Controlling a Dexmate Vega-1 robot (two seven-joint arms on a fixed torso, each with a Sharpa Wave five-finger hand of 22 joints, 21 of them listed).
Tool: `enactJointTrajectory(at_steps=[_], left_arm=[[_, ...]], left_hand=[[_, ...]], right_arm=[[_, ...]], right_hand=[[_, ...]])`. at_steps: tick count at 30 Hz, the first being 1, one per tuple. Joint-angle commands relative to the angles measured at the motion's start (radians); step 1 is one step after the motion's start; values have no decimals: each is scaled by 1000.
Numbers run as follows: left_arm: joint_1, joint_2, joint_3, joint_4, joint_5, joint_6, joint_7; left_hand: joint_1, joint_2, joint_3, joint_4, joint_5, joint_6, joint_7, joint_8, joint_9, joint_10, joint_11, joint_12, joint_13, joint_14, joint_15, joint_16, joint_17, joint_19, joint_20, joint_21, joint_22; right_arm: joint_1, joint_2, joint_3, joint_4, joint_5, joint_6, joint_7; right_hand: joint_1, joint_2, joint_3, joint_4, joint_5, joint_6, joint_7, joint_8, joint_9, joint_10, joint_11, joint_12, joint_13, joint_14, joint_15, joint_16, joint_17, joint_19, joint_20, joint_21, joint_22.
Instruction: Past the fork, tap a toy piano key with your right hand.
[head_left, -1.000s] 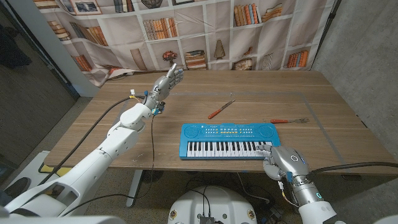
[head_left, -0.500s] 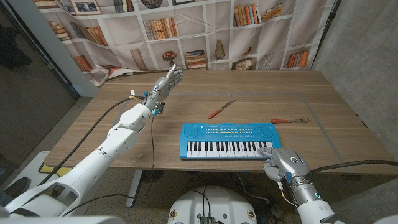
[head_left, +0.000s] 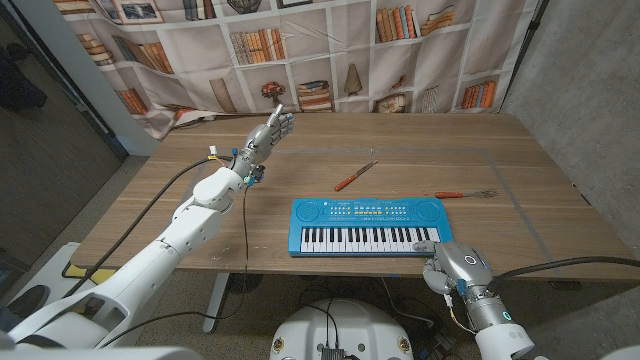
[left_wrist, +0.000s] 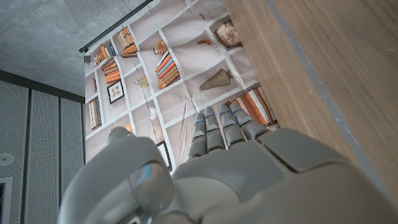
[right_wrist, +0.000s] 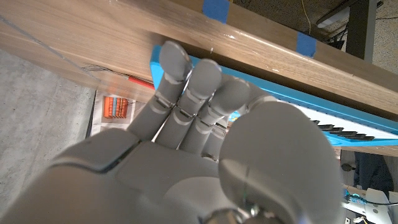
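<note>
R hand: fingers curled, close together, gripping nothing, tips at the near right corner of the toy piano. Can't tell from the head view whether a tip is on a key; wrist view shows them up against the blue edge, w/ the table lip just beside. Judgement: tap either just done or about to land, no proof of a pressed key; so task looks near its end, the confirmed key press is what's left.

L hand: fingers extended, holding nothing, raised well beyond the piano's far left corner, near the backdrop.

Fork, orange handle, lies just past the piano's far right corner.

Count: 1 piano, 1 fork, 1 knife beyond the piano's far edge, 2 hands.
</note>
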Motion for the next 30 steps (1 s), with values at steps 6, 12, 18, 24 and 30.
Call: enactJointTrajectory(at_steps=[6,12,18,24,30], left_arm=[[-3,-1,0,9,-5,4,-5],[1,1,-3,7,-6,1,-3],[2,2,-5,8,-8,1,-4],[1,0,-4,11,-10,-1,-7],[-3,-4,-3,15,-8,-6,-9]], left_hand=[[11,6,-5,1,0,12,-1,-2,4,9,0,0,3,8,0,0,3,14,1,-3,3],[13,7,-6,1,0,12,-2,-3,4,10,1,0,3,8,1,0,3,15,2,-4,3],[14,8,-6,1,-1,11,-2,-3,4,11,2,-1,3,8,-1,-1,3,15,2,-6,3],[15,9,-6,1,-2,13,-2,-3,4,11,1,-1,3,9,-1,-1,3,15,3,-7,3],[16,9,-7,1,-2,12,-1,-4,4,12,1,-2,3,9,-1,-1,3,16,2,-8,3]], right_arm=[[41,-29,-44,11,62,-43,-8],[67,-54,-69,0,59,-75,15],[80,-78,-85,-13,60,-96,20],[79,-90,-87,-23,67,-107,-5],[78,-100,-81,-27,85,-116,-26]], right_hand=[[17,8,-8,-3,-8,22,4,1,5,-2,0,-10,-2,-2,3,-1,-8,-13,0,13,-20],[16,13,-13,0,-12,73,3,15,7,-2,1,-13,0,-3,2,-3,-12,-11,1,26,-31],[11,16,-17,2,-14,125,3,23,7,-6,2,-19,-3,-6,2,-3,-13,-24,1,21,-58],[8,17,-18,0,-16,139,3,15,7,-5,2,-21,-2,-7,2,-6,-17,-23,1,35,-62],[6,18,-17,-2,-16,136,4,6,6,-3,2,-23,-1,-7,2,-10,-23,-29,0,45,-66]])
